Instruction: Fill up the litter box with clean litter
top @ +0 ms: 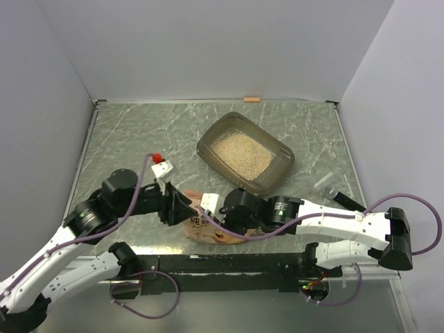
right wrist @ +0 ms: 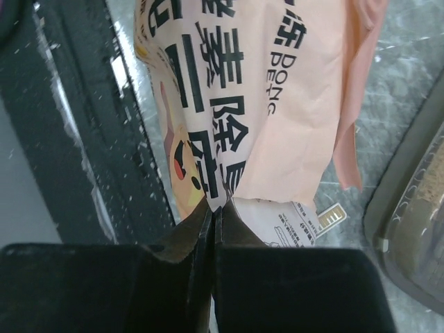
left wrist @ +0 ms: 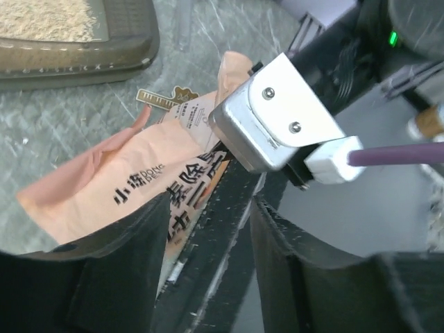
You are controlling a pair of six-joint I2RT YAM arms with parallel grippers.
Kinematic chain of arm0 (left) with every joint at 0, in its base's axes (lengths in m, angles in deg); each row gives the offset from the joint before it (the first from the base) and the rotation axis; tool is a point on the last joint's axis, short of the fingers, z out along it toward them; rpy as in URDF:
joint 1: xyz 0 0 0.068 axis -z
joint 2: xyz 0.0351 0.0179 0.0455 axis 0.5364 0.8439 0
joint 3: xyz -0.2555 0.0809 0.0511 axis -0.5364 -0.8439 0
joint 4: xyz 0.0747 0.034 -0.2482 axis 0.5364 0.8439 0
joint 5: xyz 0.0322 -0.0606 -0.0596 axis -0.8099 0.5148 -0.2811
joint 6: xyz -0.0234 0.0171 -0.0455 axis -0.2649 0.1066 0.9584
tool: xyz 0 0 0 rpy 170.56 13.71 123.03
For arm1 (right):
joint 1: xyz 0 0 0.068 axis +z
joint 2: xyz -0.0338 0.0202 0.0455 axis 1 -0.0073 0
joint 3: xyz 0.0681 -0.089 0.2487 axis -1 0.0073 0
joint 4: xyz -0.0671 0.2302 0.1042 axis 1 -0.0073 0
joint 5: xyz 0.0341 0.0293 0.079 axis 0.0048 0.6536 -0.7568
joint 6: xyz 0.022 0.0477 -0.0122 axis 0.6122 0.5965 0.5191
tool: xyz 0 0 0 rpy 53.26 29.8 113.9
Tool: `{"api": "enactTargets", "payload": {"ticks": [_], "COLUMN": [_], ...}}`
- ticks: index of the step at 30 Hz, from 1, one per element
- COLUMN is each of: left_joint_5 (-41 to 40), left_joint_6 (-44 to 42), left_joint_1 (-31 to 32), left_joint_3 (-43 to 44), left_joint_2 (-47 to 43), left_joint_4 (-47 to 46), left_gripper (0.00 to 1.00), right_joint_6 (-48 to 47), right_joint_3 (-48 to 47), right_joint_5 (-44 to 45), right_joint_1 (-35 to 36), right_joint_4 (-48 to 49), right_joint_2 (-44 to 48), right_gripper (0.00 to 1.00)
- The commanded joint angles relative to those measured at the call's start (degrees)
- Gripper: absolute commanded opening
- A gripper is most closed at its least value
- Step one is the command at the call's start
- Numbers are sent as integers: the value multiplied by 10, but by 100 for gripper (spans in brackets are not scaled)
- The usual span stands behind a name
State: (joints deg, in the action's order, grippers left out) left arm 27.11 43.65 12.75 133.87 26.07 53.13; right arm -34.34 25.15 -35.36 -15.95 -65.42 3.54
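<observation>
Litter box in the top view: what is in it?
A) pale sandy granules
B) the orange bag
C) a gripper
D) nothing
A: pale clean litter covers the floor of the litter box, while the orange bag lies outside it.

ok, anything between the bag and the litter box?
A small ruler-like tag. The orange bag lies at the near edge of the table, right pincer shut on its edge; the tag shows on the table between it and the litter box.
</observation>
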Motion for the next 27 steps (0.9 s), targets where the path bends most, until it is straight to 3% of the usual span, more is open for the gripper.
{"api": "enactTargets", "payload": {"ticks": [1,7,11,22,27], "left_joint_5": [66,78,119,130,165], "left_joint_6": [-116,-232,-259,-273,-274], "left_joint_1": [-1,-1,-1,1,4], "left_joint_3": [-11,-66,-105,-169,-171], "left_joint_2": [47,33,28,42,107], "left_joint_4": [-60,-106,-128,-254,-280], "left_gripper": [58,63,66,70,70], "right_joint_6": [-42,-30,-22,-19,-12], "right_joint_3": [-65,-40,-12,39,58], "right_joint_5": [-106,-150,-158,-184,-189], "right_joint_1": [-34,-70,-81,-95,-103], "right_joint_4": [18,34,59,101,128], "right_joint_2": [17,32,54,84,98], "right_gripper": [0,0,0,0,0]}}
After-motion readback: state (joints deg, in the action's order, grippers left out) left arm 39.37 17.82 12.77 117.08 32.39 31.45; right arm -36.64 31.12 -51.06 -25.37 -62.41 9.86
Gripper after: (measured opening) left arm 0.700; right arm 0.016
